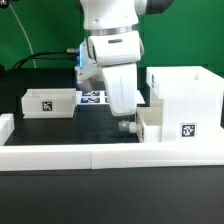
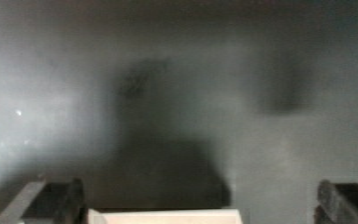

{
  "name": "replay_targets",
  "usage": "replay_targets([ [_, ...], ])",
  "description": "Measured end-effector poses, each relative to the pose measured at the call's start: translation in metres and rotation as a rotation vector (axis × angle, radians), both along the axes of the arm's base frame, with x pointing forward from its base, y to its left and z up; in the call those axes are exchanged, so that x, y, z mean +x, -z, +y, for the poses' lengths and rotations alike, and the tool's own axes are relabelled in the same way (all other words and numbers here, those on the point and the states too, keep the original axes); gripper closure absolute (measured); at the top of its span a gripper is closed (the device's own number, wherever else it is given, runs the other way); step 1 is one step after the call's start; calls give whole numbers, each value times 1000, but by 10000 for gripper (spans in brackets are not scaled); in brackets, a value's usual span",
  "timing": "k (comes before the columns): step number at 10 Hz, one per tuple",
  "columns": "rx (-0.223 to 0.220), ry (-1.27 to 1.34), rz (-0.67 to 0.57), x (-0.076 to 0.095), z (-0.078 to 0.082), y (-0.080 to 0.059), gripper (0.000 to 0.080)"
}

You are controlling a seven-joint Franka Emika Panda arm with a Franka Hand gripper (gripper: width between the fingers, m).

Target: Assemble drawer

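End effector (image 1: 124, 126) hangs released, fingers (image 2: 51, 203) wide apart, at a smooth white boxy tray (image 1: 162, 124).

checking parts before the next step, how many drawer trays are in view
2. One tray sits at the exterior view's left; the second tray at its right, partly inside the box housing. The arm may hide more.

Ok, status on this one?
Gripper open, low at the near tray. Housing beside it; other tray apart. Border wall close in front.
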State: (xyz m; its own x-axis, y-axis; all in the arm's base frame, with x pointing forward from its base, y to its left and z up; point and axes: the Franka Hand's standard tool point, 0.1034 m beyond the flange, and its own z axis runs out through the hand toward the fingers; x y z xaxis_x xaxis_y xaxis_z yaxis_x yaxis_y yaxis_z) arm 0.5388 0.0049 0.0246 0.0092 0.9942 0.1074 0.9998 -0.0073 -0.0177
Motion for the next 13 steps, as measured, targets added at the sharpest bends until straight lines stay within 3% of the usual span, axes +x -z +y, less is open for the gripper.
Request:
replay_targets([
  [2, 3, 19, 5, -1, 10, 1, 151],
  [10, 3, 40, 14, -1, 18, 2, 151],
  [11, 2, 42, 13, -1, 17, 2, 151],
  [13, -7, 73, 16, -7, -5, 1, 151],
])
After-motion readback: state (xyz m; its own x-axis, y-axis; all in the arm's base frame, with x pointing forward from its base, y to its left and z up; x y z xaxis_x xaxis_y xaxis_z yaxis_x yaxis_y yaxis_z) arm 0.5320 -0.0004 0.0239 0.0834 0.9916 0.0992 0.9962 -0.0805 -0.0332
